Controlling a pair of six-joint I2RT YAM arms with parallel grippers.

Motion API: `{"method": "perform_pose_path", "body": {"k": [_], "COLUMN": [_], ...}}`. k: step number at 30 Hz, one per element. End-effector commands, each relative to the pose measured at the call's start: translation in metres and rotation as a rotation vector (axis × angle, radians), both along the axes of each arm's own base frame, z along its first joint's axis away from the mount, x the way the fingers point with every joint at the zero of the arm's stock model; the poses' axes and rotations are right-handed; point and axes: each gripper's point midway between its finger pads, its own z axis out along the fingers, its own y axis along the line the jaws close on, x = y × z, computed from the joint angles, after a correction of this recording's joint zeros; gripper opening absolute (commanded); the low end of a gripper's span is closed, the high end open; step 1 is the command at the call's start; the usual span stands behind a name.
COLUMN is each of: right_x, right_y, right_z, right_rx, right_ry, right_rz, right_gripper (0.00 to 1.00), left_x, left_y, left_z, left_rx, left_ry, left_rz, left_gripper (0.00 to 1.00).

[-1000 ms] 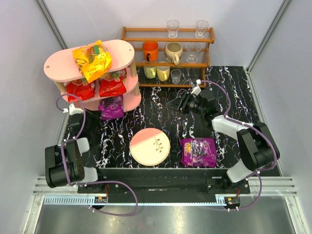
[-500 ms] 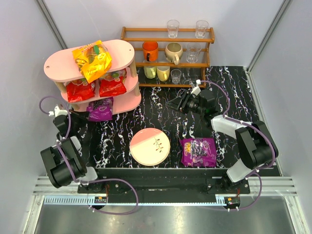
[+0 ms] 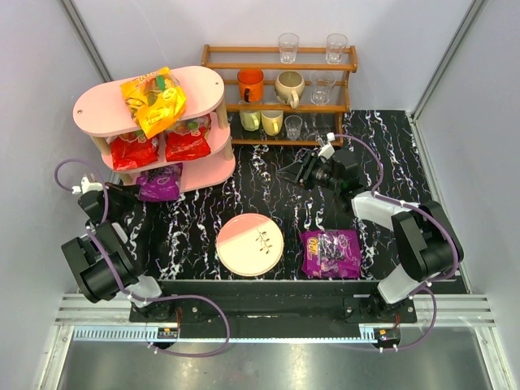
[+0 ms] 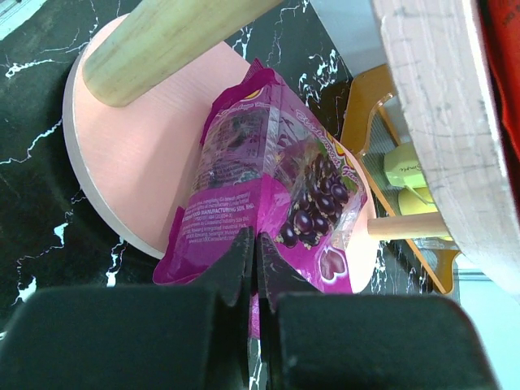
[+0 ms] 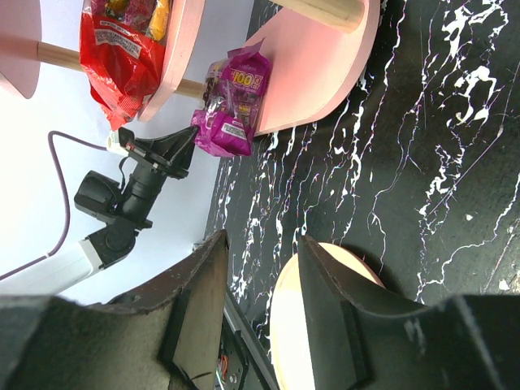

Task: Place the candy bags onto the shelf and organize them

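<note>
The pink three-tier shelf (image 3: 203,81) stands in the far left corner of the black marbled table (image 3: 390,162), and four of the candy bags are on it. The orange-yellow bag (image 3: 154,99) lies across the top board. The two red bags (image 3: 134,149) (image 3: 188,140) stand side by side on the middle board. The purple grape bag (image 3: 160,183) lies on the bottom board near its middle, with its near edge hanging past the rim. The left gripper (image 4: 253,244) is low at the table's left edge. Its jaws are pressed together on that overhanging edge, and a strip of purple shows between them in the left wrist view. The second purple bag (image 3: 331,253) lies flat on the table close to the near edge. It is just right of the round pink-and-cream plate (image 3: 250,244) and apart from it. The right gripper (image 3: 284,172) hovers over the middle of the table, pointing left toward the shelf. Its jaws are partly spread and hold nothing. The brown wooden rack (image 3: 280,65) of mugs and glasses stands along the far edge, beside the shelf.
</note>
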Motion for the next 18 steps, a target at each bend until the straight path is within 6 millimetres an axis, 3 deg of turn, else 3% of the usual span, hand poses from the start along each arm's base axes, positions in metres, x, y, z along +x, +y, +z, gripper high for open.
{"method": "perform_pose_path", "body": {"k": [1, 18], "right_x": [0.003, 0.006], "right_y": [0.000, -0.001], "right_z": [0.010, 0.004], "right_rx": [0.027, 0.025], "right_ry": [-0.043, -0.033], "right_rz": [0.018, 0.017], "right_gripper": [0.49, 0.48], "left_x": [0.012, 0.007], "left_y": [0.016, 0.036], "left_z": [0.033, 0.033], "left_rx": [0.073, 0.066], "left_ry": [-0.119, -0.145], "left_rz": [0.020, 0.138], "left_gripper": [0.00, 0.00]}}
